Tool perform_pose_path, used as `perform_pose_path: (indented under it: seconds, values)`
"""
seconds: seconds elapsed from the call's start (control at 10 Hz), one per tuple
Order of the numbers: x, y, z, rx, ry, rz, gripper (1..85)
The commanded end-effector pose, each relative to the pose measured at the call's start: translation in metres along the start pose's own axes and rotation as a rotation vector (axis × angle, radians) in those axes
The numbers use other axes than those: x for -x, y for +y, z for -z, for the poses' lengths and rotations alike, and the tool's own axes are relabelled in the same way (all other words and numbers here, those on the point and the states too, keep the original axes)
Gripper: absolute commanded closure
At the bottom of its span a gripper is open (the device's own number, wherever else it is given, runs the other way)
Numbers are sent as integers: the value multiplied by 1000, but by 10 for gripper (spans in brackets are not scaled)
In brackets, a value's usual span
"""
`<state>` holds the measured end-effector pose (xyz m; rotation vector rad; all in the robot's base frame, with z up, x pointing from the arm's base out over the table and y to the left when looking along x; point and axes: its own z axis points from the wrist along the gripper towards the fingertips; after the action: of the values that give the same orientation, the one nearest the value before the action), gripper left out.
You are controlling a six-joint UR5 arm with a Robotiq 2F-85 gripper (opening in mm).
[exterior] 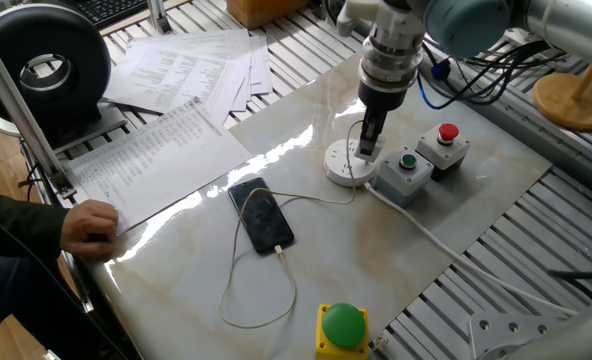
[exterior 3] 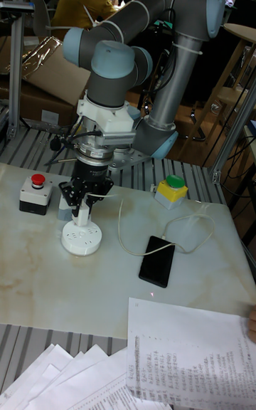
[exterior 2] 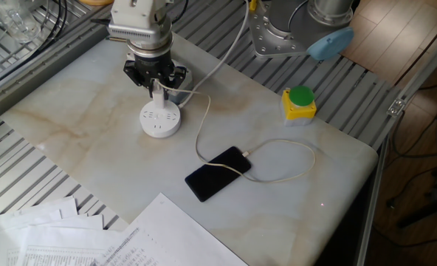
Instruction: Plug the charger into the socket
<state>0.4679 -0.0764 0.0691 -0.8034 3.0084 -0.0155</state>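
Starting up front in the tall fixed view, loose printed sheets (exterior 3: 185, 353) cover the near table edge, then the black smartphone (exterior 3: 156, 261) lies flat with its thin white cable (exterior 3: 124, 228) looping away. Behind that the socket (exterior 3: 80, 240) sits on the marble, and the gripper (exterior 3: 83, 216) is pinched shut on the charger (exterior 3: 82, 215), upright right on top of the socket, looks like touching. Red-button box (exterior 3: 36, 193) further back left.

A black smartphone (exterior: 261, 217) lies flat on the marble tabletop (exterior: 176, 270), with printed papers (exterior: 146, 150) spread near it. Two grey button boxes, one green-topped (exterior: 404, 172) and one red-topped (exterior: 443, 143), sit side by side. A yellow box with a green dome button (exterior: 342, 328) stands at the table's edge.
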Motion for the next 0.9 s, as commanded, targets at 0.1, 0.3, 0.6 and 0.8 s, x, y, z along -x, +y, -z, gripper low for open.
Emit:
perform_pose_path:
  seconds: [0.1, 0.3, 0.6, 0.8]
  values:
    - [6, 1, -2, -3, -12, -13, 847]
    - [7, -1, -2, -8, -16, -4, 847]
    - [1, -3, 6, -15, -2, 9, 847]
    - [5, -2, -3, -1, -22, 3, 847]
